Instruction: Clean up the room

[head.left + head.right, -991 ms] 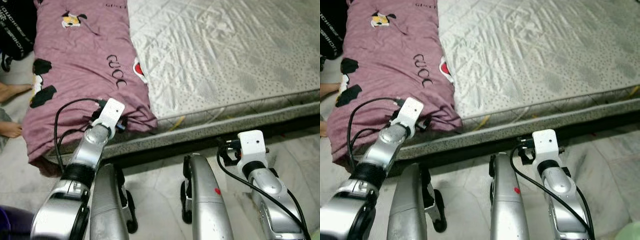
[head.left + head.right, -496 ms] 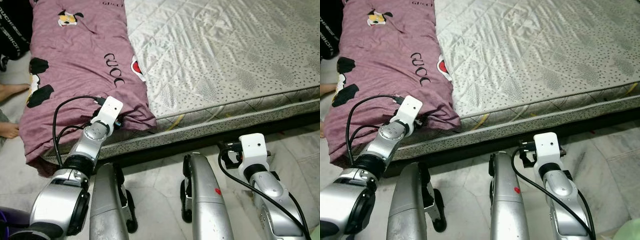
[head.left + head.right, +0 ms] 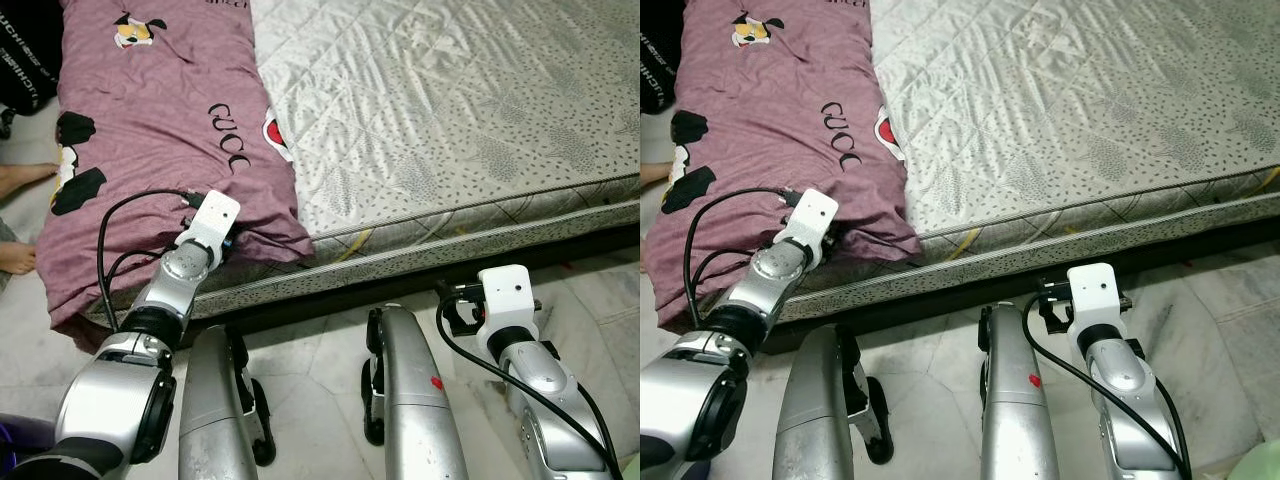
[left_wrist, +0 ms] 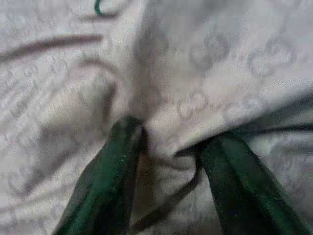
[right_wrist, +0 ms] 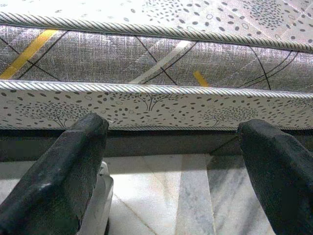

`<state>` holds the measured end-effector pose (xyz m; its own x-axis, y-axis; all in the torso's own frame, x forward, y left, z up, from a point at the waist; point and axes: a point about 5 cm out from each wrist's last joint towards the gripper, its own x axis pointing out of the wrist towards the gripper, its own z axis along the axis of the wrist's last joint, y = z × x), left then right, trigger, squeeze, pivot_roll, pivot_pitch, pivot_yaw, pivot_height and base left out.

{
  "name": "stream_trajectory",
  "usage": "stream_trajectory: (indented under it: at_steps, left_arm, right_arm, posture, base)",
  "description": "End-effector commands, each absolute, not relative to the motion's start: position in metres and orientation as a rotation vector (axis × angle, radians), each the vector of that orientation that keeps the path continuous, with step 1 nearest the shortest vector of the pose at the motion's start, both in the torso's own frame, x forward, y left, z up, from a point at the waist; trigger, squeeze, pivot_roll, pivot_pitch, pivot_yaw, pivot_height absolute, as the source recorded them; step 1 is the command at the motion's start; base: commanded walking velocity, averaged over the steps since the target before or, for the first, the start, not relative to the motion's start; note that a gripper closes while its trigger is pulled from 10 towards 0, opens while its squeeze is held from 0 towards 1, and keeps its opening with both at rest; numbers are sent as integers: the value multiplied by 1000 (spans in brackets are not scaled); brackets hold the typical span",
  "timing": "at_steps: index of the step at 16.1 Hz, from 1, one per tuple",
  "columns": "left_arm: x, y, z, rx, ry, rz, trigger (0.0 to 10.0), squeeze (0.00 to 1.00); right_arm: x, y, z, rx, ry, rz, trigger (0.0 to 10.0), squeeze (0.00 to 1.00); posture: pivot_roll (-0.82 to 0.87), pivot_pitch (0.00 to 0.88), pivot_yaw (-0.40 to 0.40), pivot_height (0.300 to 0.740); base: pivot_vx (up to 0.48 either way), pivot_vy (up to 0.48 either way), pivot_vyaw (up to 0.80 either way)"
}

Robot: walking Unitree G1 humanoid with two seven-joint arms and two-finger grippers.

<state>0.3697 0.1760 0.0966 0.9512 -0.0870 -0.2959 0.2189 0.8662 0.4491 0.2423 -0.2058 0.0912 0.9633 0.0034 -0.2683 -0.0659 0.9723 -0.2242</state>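
Note:
A mauve blanket [image 3: 160,120] with cartoon prints and black lettering lies along the left side of the bed and hangs over its near edge. My left gripper [image 3: 234,240] is pushed into the blanket's near corner. In the left wrist view its fingers [image 4: 115,161] pinch a bunched fold of the blanket [image 4: 166,98]. My right gripper [image 5: 176,161] is held low over the floor, open and empty. It faces the mattress side [image 5: 156,63].
A bare grey patterned mattress [image 3: 450,110] takes up the right of the bed. A person's bare feet [image 3: 22,180] rest on the floor at the left, beside a black garment [image 3: 25,60]. My two legs [image 3: 215,400] stand on marble floor [image 3: 320,360] before the bed.
The head view has shifted slightly. My left wrist has eased a little to the left while staying at the blanket's corner. The right arm has not moved.

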Motion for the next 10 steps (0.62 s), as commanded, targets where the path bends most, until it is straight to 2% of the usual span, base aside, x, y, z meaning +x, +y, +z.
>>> stream_trajectory:
  at_steps: [1,10]
  left_arm:
    - [368,179,93,493,287,-154,0,0]
    - [368,175,90,448,293,-164,0,0]
  right_arm:
    - [239,-208,89,-235,278,24,10000,0]
    - [242,-210,90,-242,273,16,10000,0]
  posture:
    - [-195,244,39,555]
    - [-199,239,37,555]
  base:
    - [0,0,0]
    - [0,0,0]
